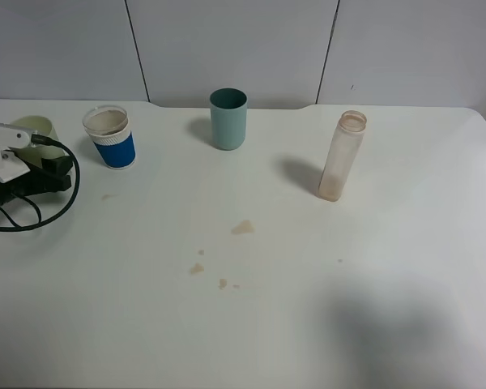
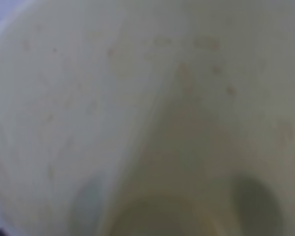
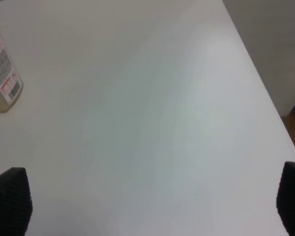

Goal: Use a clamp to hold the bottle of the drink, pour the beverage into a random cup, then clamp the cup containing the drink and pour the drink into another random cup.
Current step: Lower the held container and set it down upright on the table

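The pale yellow-green cup (image 1: 37, 130) is at the counter's (image 1: 308, 324) far left edge, with the left jaws shut on it. It fills the left wrist view, blurry, so any drink inside is hard to see. The blue-sleeved cup (image 1: 110, 138) waits just beside it. The bottle (image 1: 341, 156) stands alone, looking nearly empty. The right jaws are wide apart, holding nothing.

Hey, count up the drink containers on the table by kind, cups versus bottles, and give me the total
Cups: 3 (pale yellow-green cup at the left gripper, blue-sleeved white cup, teal cup)
Bottles: 1 (clear bottle, standing upright, cap off)
Total: 4
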Motion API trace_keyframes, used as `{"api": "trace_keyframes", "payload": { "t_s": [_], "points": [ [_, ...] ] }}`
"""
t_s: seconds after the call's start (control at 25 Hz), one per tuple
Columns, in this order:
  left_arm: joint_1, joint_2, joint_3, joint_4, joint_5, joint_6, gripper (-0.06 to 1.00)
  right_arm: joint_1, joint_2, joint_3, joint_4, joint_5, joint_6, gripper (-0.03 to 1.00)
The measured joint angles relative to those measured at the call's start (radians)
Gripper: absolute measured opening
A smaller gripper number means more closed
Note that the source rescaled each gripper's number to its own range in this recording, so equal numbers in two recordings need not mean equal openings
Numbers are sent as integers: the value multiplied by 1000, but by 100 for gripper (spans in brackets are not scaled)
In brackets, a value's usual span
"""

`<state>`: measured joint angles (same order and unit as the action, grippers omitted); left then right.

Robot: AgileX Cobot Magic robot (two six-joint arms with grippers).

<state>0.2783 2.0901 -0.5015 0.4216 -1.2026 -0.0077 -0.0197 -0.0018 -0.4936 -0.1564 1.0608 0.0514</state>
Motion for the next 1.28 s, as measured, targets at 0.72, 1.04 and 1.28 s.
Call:
{"api": "trace_keyframes", "payload": {
  "t_s": [0.72,1.04,1.28],
  "points": [
    [0,0,0,4,26,8,2,0,0,0,0,0,0,100],
    [0,0,0,4,25,8,2,0,0,0,0,0,0,100],
    [0,0,0,4,25,-10,2,0,0,0,0,0,0,100]
  ]
}}
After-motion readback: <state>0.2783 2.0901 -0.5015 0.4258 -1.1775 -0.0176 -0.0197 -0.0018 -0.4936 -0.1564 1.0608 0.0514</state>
